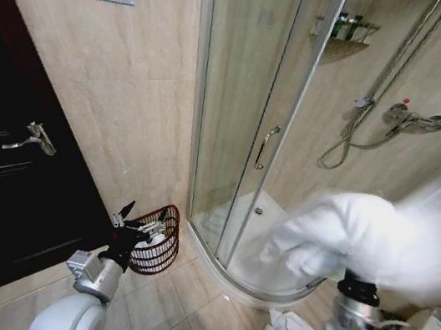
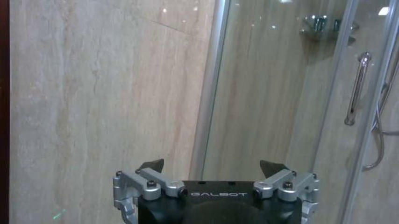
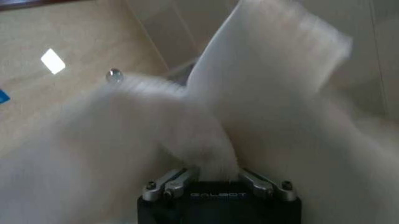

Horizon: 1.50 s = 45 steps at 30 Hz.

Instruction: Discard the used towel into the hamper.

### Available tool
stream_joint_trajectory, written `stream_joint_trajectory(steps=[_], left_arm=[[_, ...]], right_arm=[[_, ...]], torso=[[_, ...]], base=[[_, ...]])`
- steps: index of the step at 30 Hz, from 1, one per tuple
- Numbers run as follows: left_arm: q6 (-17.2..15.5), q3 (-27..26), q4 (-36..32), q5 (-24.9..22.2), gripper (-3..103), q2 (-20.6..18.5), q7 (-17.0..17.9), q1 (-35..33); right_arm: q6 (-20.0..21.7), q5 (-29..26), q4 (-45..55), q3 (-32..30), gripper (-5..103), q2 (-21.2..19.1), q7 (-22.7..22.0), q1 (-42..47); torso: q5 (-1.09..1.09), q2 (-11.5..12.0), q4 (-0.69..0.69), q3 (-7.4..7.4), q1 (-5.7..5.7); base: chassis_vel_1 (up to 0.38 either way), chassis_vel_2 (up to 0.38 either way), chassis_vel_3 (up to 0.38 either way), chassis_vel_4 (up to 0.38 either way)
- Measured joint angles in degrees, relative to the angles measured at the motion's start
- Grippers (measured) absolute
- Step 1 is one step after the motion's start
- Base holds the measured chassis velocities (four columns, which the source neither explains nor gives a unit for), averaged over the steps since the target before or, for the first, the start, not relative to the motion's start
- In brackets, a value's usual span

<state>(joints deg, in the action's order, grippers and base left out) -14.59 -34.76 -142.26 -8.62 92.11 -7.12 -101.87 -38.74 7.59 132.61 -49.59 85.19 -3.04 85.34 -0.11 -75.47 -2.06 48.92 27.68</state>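
The white towel (image 1: 360, 239) is smeared by motion blur in the head view, its far end running off the picture's right edge, and it hides the right end effector (image 3: 212, 175) fingertips in the right wrist view. The left end effector (image 1: 141, 224) covers part of the hamper (image 1: 158, 244). Bottles on the shower shelf (image 1: 345, 29) are too small to identify.
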Motion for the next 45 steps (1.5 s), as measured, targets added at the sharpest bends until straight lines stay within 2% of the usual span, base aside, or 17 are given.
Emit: stream_joint_trajectory(steps=[1, 3, 5, 11, 14, 17, 19, 33, 45], left_arm=[[0.0, 0.0, 0.0, 0.0, 100, 0.0, 0.0, 0.0], [0.0, 0.0, 0.0, 0.0, 100, 0.0, 0.0, 0.0], [0.0, 0.0, 0.0, 0.0, 100, 0.0, 0.0, 0.0], [0.0, 0.0, 0.0, 0.0, 100, 0.0, 0.0, 0.0], [0.0, 0.0, 0.0, 0.0, 100, 0.0, 0.0, 0.0], [0.0, 0.0, 0.0, 0.0, 100, 0.0, 0.0, 0.0], [0.0, 0.0, 0.0, 0.0, 100, 0.0, 0.0, 0.0], [0.0, 0.0, 0.0, 0.0, 100, 0.0, 0.0, 0.0], [0.0, 0.0, 0.0, 0.0, 100, 0.0, 0.0, 0.0]], right_arm=[[0.6, 0.3, 1.1, -0.2, 7, -0.4, -0.1, -0.4], [1.1, 0.3, 1.7, -0.2, 7, -0.6, -0.1, -0.4], [2.0, 0.0, 2.6, 0.2, 7, -0.5, -0.1, -0.2], [2.2, -1.2, 2.6, 0.5, 7, 0.3, -0.1, 0.8], [3.3, -4.2, 2.4, 1.2, 7, 0.9, -0.1, 1.7], [6.9, -11.9, 1.0, 2.8, 7, 2.2, -0.8, 4.8], [7.0, -13.0, -0.3, 2.8, 7, 2.4, -1.1, 5.5], [2.8, -12.7, -10.6, 1.5, 7, 3.3, -0.3, 9.0], [0.7, -15.1, -11.5, 1.6, 7, 4.4, 0.5, 11.1]], torso=[[0.12, 0.0, -0.03, 0.01, 0.0], [0.17, 0.0, -0.03, 0.02, 0.01], [0.09, 0.0, -0.01, 0.01, 0.01], [0.11, 0.0, -0.02, 0.02, 0.01], [0.11, 0.0, -0.02, 0.02, 0.01], [0.12, 0.0, -0.01, 0.02, 0.01], [0.12, 0.0, -0.01, 0.02, 0.01], [0.12, 0.0, -0.01, 0.02, 0.01], [0.11, 0.0, -0.02, 0.02, 0.01]], base=[[0.0, 0.0, 0.0, 0.0], [0.0, 0.0, 0.0, 0.0], [0.0, 0.0, 0.0, 0.0], [0.0, 0.0, 0.0, 0.0], [0.0, 0.0, 0.0, 0.0], [0.0, 0.0, 0.0, 0.0], [0.0, 0.0, 0.0, 0.0], [0.0, 0.0, 0.0, 0.0], [0.0, 0.0, 0.0, 0.0]])
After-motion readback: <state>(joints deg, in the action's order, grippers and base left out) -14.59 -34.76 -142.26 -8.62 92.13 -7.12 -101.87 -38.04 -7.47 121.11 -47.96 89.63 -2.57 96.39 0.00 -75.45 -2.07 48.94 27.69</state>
